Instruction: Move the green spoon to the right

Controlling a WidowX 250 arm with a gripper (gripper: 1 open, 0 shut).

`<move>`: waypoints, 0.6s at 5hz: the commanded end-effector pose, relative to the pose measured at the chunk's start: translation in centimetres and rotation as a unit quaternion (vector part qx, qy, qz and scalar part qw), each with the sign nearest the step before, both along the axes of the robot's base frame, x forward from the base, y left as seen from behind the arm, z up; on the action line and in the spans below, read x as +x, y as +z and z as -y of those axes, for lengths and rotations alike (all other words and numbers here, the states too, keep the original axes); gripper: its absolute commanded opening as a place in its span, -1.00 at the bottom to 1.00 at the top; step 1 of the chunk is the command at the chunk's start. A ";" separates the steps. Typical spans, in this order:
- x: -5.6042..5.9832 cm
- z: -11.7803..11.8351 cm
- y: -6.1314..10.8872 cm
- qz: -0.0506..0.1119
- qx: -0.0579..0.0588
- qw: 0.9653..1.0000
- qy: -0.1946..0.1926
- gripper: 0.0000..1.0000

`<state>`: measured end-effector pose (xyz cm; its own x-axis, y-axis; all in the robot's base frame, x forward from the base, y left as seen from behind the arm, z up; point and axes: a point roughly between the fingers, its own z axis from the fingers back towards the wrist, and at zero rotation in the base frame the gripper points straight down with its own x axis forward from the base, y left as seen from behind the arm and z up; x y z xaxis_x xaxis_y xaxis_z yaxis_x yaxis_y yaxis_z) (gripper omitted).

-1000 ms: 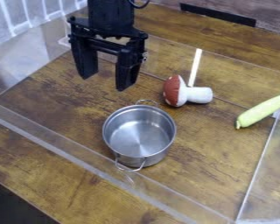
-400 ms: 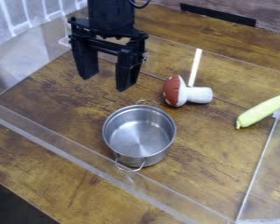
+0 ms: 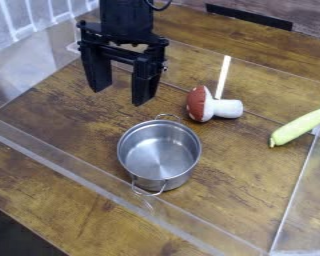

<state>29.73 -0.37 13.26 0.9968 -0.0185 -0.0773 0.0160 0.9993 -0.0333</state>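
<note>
Nothing we can see differs from a second ago: the gripper (image 3: pixel 119 88) hangs in the same spot over the table (image 3: pixel 69 120), pointing down, and every object lies where it lay. Its two black fingers (image 3: pixel 93 72) stand wide apart with bare wood showing between them, so we read the jaws as fully spread and holding nothing.

We find the spoon (image 3: pixel 299 127) well to the right of the jaws and a little nearer the camera, lying flat close to the clear wall at the right edge, untouched. Between the jaws and the spoon lies the mushroom (image 3: pixel 208 105), tipped on its side, with the white stick (image 3: pixel 223 74) just behind it, slanting away. Below the jaws, toward the camera and slightly right, the pot (image 3: pixel 159 152) stands upright and empty, apart from the fingers.
</note>
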 end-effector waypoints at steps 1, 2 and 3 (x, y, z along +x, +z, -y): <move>-0.2 -0.8 2.1 0.036 0.001 0.999 0.011 1.00; -0.1 -0.9 2.3 0.039 0.002 0.999 0.012 1.00; -0.3 -0.9 2.4 0.040 0.002 0.999 0.012 1.00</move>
